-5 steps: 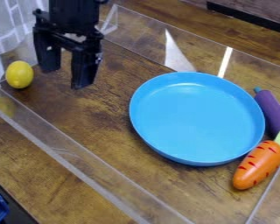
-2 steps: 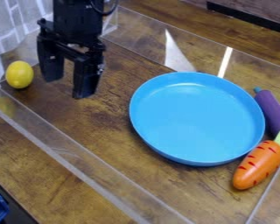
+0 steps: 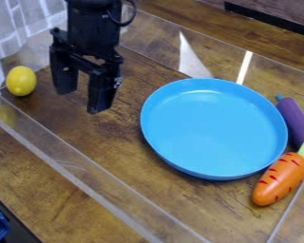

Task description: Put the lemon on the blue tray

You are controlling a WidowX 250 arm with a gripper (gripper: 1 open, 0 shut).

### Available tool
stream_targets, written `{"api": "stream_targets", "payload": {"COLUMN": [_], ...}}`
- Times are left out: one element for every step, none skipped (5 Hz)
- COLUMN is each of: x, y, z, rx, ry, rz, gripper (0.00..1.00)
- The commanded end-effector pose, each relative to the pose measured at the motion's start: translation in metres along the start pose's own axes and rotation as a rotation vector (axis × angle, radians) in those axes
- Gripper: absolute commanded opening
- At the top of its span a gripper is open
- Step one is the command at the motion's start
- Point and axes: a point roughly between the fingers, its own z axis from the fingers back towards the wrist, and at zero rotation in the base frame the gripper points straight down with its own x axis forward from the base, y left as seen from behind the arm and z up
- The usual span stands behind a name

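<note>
Since the earlier frames my gripper (image 3: 85, 93) has drifted to the right and a little lower in the view, away from the lemon (image 3: 20, 81), which has not budged. The lemon sits at the far left of the wooden table (image 3: 104, 171), just inside the edge of the clear acrylic wall (image 3: 66, 157) that rings the work area, and nothing touches it. My gripper hangs to its right, apart from it, pointing almost straight down with both black fingers (image 3: 102, 95) spread wide and nothing between them. Their tips stand over bare wood, though I cannot tell whether they touch the surface. Further right lies the blue tray (image 3: 216, 127), a large round shallow dish with a raised rim, empty and tilted slightly in the view, well apart from the lemon, with my gripper between the two. Beyond the tray's right rim sits a purple toy eggplant (image 3: 295, 119), close against the tray's edge. Below it, at the lower right, lies an orange toy carrot (image 3: 280, 179) with short red stripes and a green top, just beside the tray's rim. Glare streaks the clear panel behind the tray.
</note>
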Motion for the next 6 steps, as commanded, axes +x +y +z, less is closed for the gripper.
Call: {"api": "stream_targets", "payload": {"x": [0.005, 0.006, 0.004, 0.002, 0.0, -0.005], "y": [0.004, 0.006, 0.012, 0.018, 0.024, 0.03], "z": [0.014, 0.018, 0.011, 0.004, -0.003, -0.002], "rx": [0.023, 0.03, 0.024, 0.018, 0.011, 0.012], "ry": [-0.036, -0.03, -0.025, -0.02, -0.016, -0.018], "rz": [-0.049, -0.089, -0.051, -0.014, 0.025, 0.012], "gripper": [1.0, 1.0, 1.0, 1.0, 1.0, 1.0]}}
